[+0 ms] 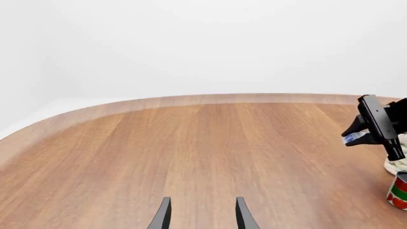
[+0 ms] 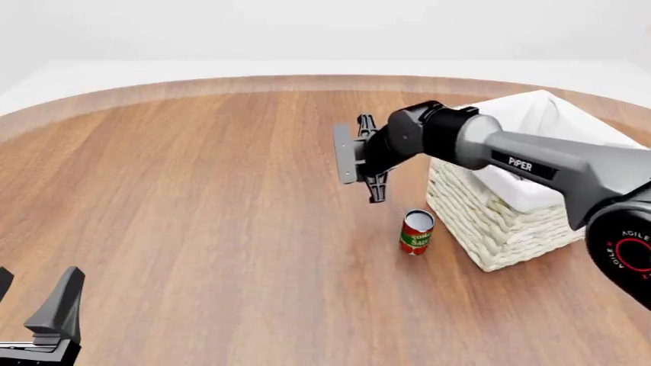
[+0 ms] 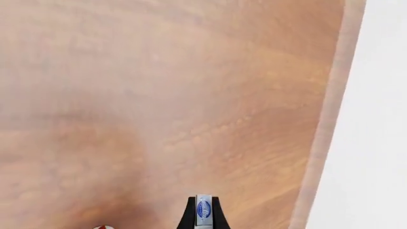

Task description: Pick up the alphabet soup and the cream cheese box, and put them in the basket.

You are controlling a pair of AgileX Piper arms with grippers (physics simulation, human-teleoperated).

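Cream cheese box (image 3: 203, 210) pinched in right gripper (image 2: 356, 158), held aloft just left of basket (image 2: 504, 229). Left gripper (image 1: 201, 214) spread, idle. Soup unseen. Next: carry over basket, release.

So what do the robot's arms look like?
The right arm is a smooth black tube with black joints, white "PIPER" lettering and a red ring mark near its base. Both grippers, right gripper and left gripper, have flat black fingers.
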